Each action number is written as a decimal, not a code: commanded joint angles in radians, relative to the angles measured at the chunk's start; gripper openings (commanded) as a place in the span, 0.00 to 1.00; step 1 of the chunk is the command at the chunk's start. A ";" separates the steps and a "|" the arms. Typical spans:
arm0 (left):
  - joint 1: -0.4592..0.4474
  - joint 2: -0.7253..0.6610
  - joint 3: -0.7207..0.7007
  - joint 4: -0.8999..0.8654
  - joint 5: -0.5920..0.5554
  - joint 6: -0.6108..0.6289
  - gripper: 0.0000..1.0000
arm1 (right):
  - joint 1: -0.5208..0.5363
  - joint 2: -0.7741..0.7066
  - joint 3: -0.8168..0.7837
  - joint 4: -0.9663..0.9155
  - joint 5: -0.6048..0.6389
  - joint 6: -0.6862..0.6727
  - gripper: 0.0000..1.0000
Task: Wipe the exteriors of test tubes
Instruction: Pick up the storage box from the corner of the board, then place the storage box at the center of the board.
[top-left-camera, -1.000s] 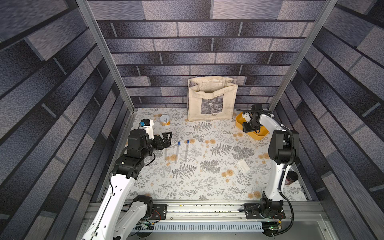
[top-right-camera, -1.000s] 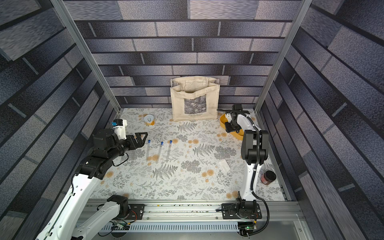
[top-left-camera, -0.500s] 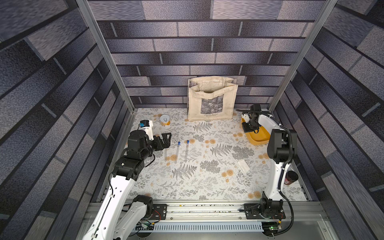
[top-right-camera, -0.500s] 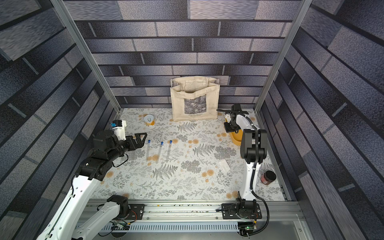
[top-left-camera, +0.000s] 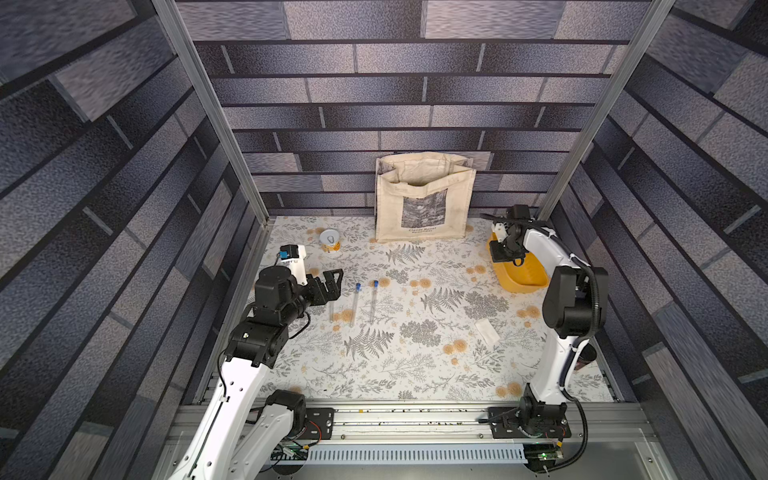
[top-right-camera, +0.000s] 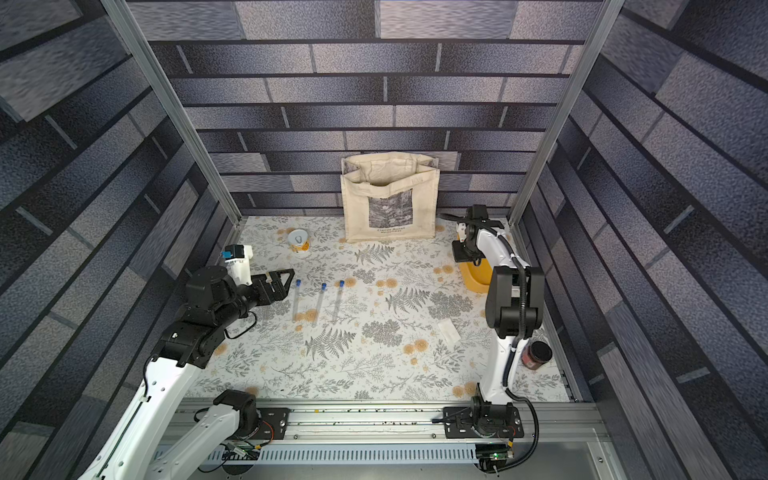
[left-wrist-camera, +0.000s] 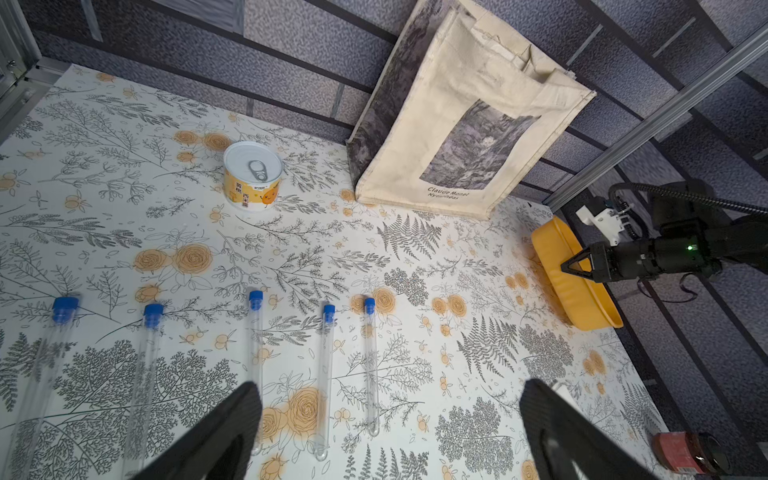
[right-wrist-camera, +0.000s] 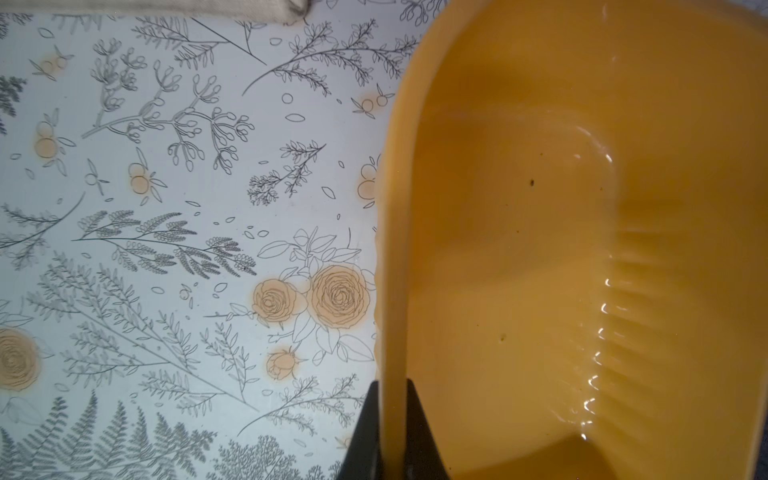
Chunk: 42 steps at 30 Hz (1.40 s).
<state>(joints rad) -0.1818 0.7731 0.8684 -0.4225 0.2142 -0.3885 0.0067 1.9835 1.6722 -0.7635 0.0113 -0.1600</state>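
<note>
Enclosure: grey brick-pattern walls (top-left-camera: 415, 83) surround a table (top-left-camera: 415, 374) covered in a fern-and-rose print, seen in both top views.
Top views, far edge: a cream tote bag (top-left-camera: 424, 199) stands against the back wall. A ring-pull can (top-left-camera: 330, 240) stands upright to its left.
Top views, test tubes (top-right-camera: 319, 303): three show fully, lying side by side in the left half of the table, with their blue caps toward the far edge.
Top views, left gripper (top-left-camera: 337, 282): raised above the left end of the row, touching no tube.
Top views, right gripper (top-left-camera: 500, 253): at the far right corner, on the rim of a yellow basin (top-left-camera: 525, 276) that sits tilted.
Top views, other items: a small white folded cloth (top-left-camera: 487, 331) lies flat right of centre. A dark jar (top-right-camera: 536, 354) stands at the right edge.
Left wrist view, test tubes: five lie parallel and apart, all caps at the same end.
Left wrist view, left gripper: the jaws are spread wide with nothing between them, and the row lies on the table beneath.
Right wrist view, right gripper: the fingers (right-wrist-camera: 365, 432) are clamped on the basin's rim, one on each side of the wall.
Right wrist view, yellow basin: a glossy interior with a ribbed side wall. The printed table shows beside it.
</note>
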 joint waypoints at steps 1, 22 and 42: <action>-0.003 -0.005 -0.012 0.012 0.025 0.016 1.00 | 0.045 -0.090 -0.006 -0.056 0.055 0.079 0.00; 0.004 0.005 -0.006 -0.109 -0.125 0.025 1.00 | 0.629 -0.165 -0.010 -0.275 0.287 0.734 0.00; 0.051 0.054 -0.005 -0.171 -0.178 0.031 1.00 | 0.846 0.202 0.246 -0.282 0.297 0.904 0.00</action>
<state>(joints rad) -0.1410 0.8207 0.8658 -0.5735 0.0223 -0.3698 0.8391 2.1677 1.8900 -1.0248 0.2947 0.7036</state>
